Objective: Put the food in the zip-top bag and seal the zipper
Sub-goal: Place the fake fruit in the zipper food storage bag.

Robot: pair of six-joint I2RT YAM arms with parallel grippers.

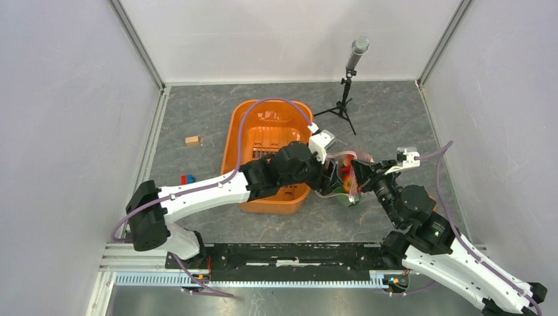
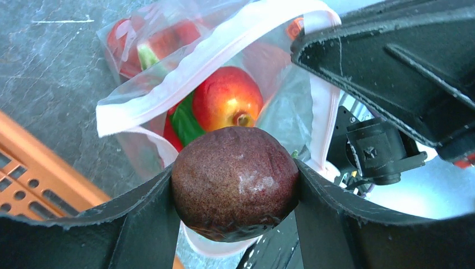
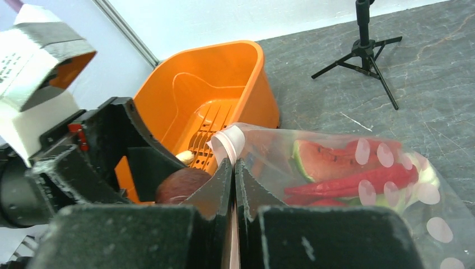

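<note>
Overhead view, right of centre: two robot arms meet over a clear zip-top bag (image 1: 350, 179), which is held up by its mouth above the grey table (image 1: 395, 118) just to the right of an orange tub (image 1: 263, 131).

The left gripper (image 1: 327, 178) is clamped on a dark round piece (image 2: 234, 182) of toy food, one finger on each side of it. In the left wrist view this piece fills the lower centre of the frame, hanging directly in front of the bag's open mouth and not yet inside.

The right gripper (image 3: 234, 168) is closed on the bag's mouth edge. A fold of the pale pink zipper (image 2: 185, 73) is pinched between its fingers, so the opening is held up and apart.

Already inside the bag are a watermelon slice (image 3: 322, 159), long red pieces (image 3: 347, 182) and a red and yellow fruit (image 2: 229, 103), with something green beside it.

The loading step appears to be in hand, likely near its end. Next, the dark piece would need to be carried past the pink strip and released well inside, with the mouth held open. The zipper is unsealed; it would then have to be pressed shut along its full length.
</note>
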